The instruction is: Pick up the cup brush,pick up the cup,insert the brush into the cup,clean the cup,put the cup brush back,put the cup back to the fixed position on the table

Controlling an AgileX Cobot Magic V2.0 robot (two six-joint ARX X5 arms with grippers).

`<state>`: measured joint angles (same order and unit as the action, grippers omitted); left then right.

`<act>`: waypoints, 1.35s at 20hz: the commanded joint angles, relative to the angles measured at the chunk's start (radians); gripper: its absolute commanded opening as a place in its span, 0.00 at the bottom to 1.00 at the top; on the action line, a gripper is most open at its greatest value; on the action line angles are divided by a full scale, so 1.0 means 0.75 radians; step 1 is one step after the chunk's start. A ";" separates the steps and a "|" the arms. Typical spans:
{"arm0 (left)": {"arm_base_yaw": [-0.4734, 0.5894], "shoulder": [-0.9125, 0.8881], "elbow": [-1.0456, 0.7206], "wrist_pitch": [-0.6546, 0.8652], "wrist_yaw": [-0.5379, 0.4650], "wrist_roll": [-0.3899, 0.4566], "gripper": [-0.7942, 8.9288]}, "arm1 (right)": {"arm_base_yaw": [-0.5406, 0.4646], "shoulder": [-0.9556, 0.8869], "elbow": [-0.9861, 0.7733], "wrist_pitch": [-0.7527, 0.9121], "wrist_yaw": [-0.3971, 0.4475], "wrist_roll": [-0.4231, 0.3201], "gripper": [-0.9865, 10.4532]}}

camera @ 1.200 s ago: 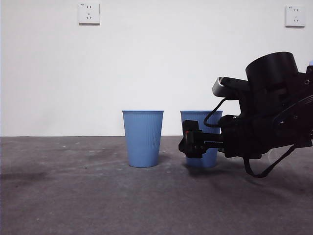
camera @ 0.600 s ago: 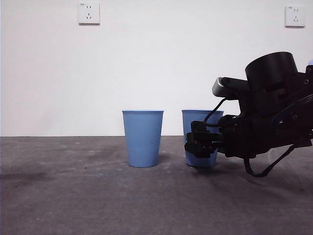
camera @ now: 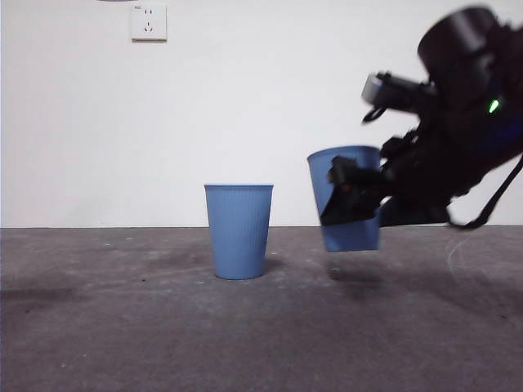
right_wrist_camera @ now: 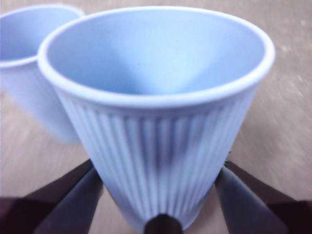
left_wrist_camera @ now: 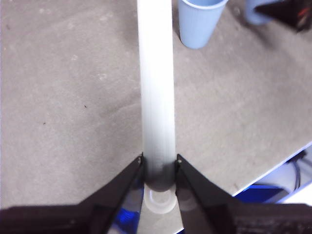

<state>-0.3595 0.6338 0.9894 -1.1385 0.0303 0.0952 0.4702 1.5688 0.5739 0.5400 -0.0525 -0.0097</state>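
Your right end effector has the cup pinched low on its ribbed wall, one jaw on each side, opened about as wide as the cup's lower body. The cup is up off the table with its shadow under it, and it tilts a little in the front view. The second blue cup stands upright on the table, well apart from the lifted one.

Your left end effector is nearly closed, jaws clamped narrow on the cup brush handle near its white looped tip. The sponge head runs out of frame, so you can't really tell where it sits.
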 commanded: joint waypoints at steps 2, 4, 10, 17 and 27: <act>-0.004 0.048 -0.006 0.004 0.073 0.141 0.07 | 0.003 -0.280 0.006 -0.451 -0.056 -0.040 0.07; -0.018 0.089 -0.006 0.005 0.130 0.160 0.07 | 0.005 -0.431 0.055 -0.775 -0.069 -0.102 0.07; -0.204 0.213 -0.006 0.003 0.123 0.241 0.07 | 0.050 -0.590 0.335 -1.606 0.005 -0.386 0.07; -0.497 0.389 -0.006 -0.022 -0.097 0.318 0.07 | 0.149 -0.587 0.427 -1.946 0.223 -0.546 0.07; -0.761 0.580 -0.006 -0.001 -0.116 0.369 0.07 | 0.524 -0.492 0.427 -2.137 0.580 -0.633 0.07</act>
<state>-0.9276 1.0676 0.9894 -1.1419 -0.0574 0.3595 0.8608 1.1954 0.8902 -1.0603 0.3798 -0.4736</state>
